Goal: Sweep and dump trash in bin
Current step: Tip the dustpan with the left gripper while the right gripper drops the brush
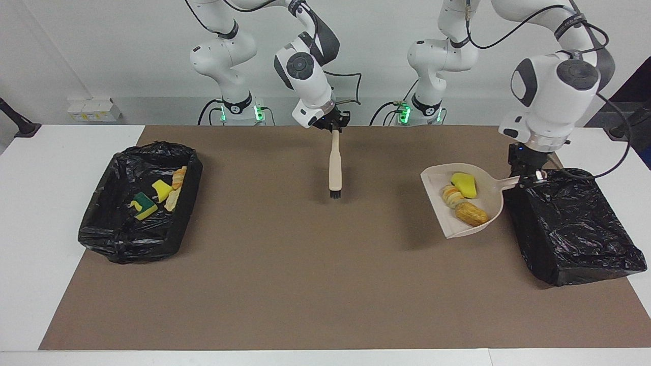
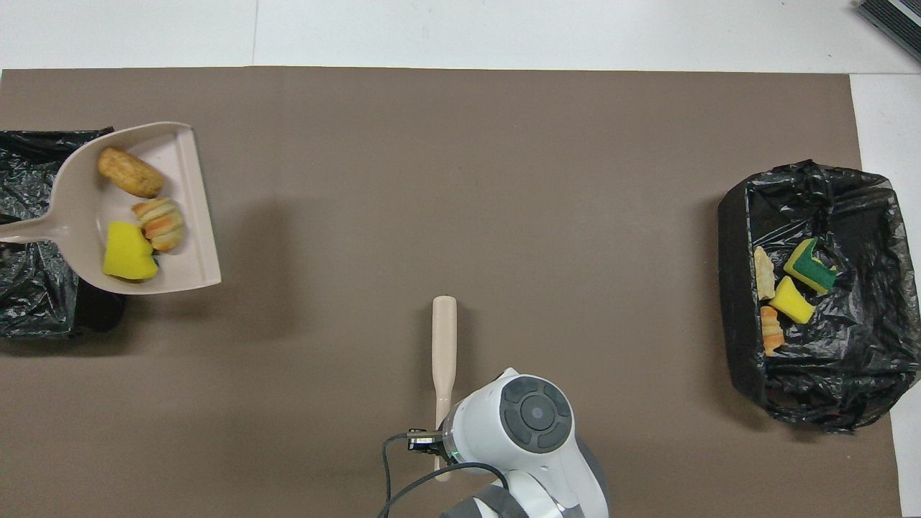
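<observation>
While four scraps point(image 1: 157, 195) are lying in one bin point(image 1: 96, 239), the left claw point(image 1: 529, 177), clamped on the dustpan point(image 1: 496, 201), is holding three more scraps point(image 1: 464, 198) beside the second bin point(image 1: 585, 239); the right claw point(image 1: 333, 124) is gripping the brush point(image 1: 334, 168) over the worktop point(image 1: 305, 284). Dumping remains.

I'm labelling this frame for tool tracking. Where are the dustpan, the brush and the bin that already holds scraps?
dustpan point(image 1: 447, 223), facing view, bare floor near its open lip.
brush point(image 1: 334, 170), facing view, middle of its beige handle.
bin with scraps point(image 1: 101, 239), facing view, black liner on its wall.
</observation>
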